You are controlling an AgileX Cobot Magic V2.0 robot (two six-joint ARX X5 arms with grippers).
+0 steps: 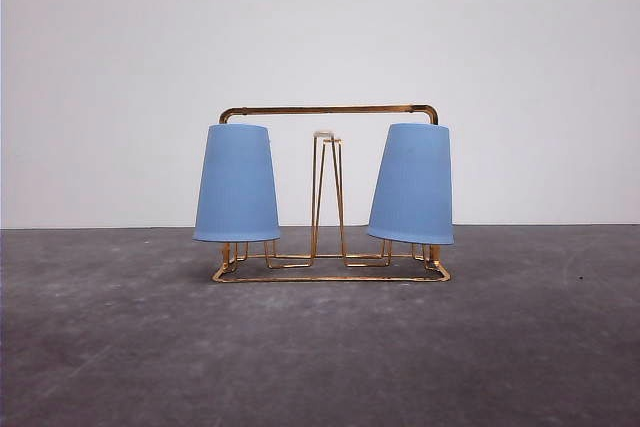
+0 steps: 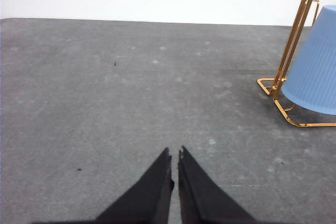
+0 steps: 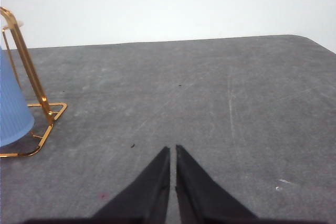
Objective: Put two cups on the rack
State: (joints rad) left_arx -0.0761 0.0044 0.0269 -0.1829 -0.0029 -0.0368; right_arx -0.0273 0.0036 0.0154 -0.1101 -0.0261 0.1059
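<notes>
Cups on rack, both arms clear.
Two ribbed light-blue plastic tumblers, left cup [image 1: 236, 184] and right cup [image 1: 412, 185], sit upside down on the thin gold wire rack [image 1: 329, 110], mid grey table [image 1: 320, 347]. Left gripper [image 2: 174, 157] and right gripper [image 3: 172, 151] hover nearby, fingers pinched nearly together, holding nothing.

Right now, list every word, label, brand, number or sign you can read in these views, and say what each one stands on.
None: no text, label, brand, number or sign can be read anywhere.
Left cup: plain ribbed blue, no print.
Right cup: plain ribbed blue, no print.
Rack: bare gold wire, no tag.
Table: grey, only small specks.
Wall: blank white.
</notes>
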